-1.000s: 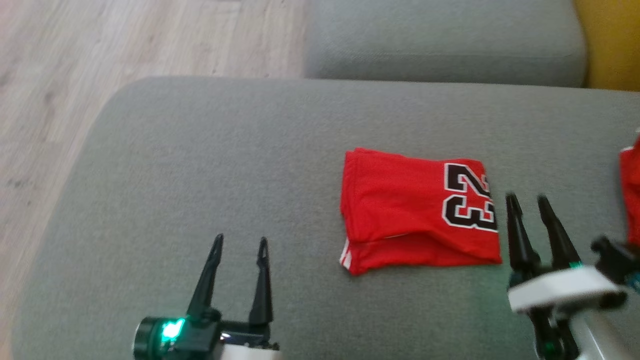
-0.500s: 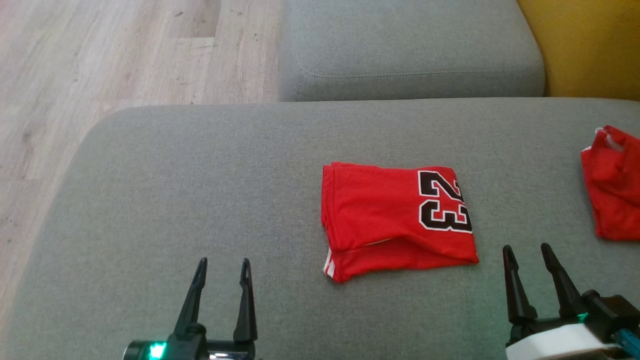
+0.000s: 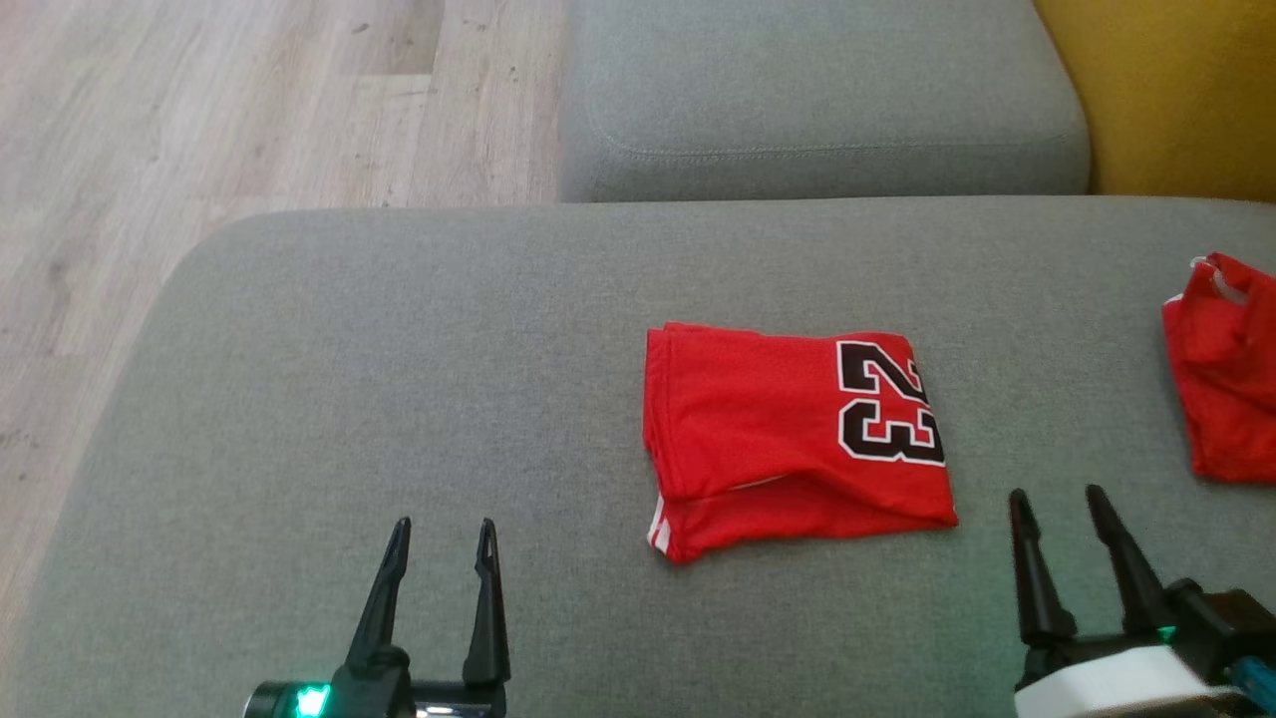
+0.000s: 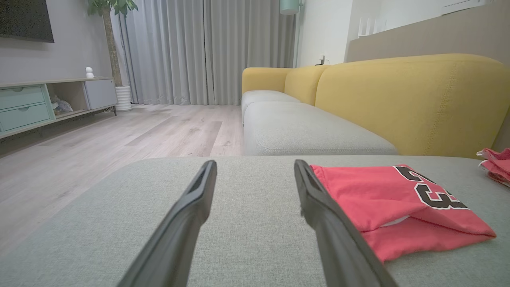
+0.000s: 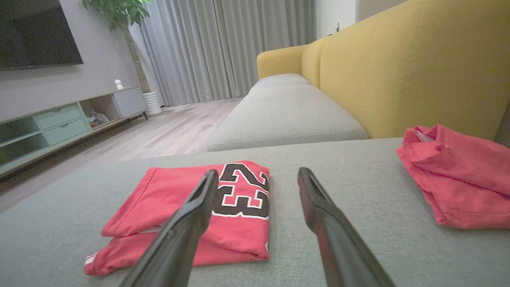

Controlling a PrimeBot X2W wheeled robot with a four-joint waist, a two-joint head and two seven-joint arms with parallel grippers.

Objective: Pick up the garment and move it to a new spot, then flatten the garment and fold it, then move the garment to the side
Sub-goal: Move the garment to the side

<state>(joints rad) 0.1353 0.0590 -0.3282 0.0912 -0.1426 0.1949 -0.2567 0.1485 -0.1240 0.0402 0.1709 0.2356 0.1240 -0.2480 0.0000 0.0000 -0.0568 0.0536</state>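
The garment [image 3: 788, 444], a red jersey, lies as a compact folded rectangle on the grey sofa seat [image 3: 399, 349], right of the seat's middle and between the two hands in the left-right sense, but farther than both. The pickup, flattening and folding look done. The layers are stacked fairly squarely, though a lower layer pokes out along the near edge, and a white-striped hem [image 3: 658, 534] shows at the near left corner. What seems left is the last step, shifting the folded piece to the side, unless this spot already counts as the side; that cannot be judged from here. Its long axis runs left to right across the seat. The black number 23 [image 3: 887, 414] is at the right end, turned sideways, with the 2 farther and the 3 nearer. The left hand [image 3: 444, 523] hovers near the front of the seat, well to the left of the garment, with fingers spread wide and empty. The right hand [image 3: 1056, 492] sits just beyond the garment's near right corner, also spread wide and holding nothing. A second red garment [image 3: 1221, 389] lies loosely bunched at the far right, well apart from the folded one.
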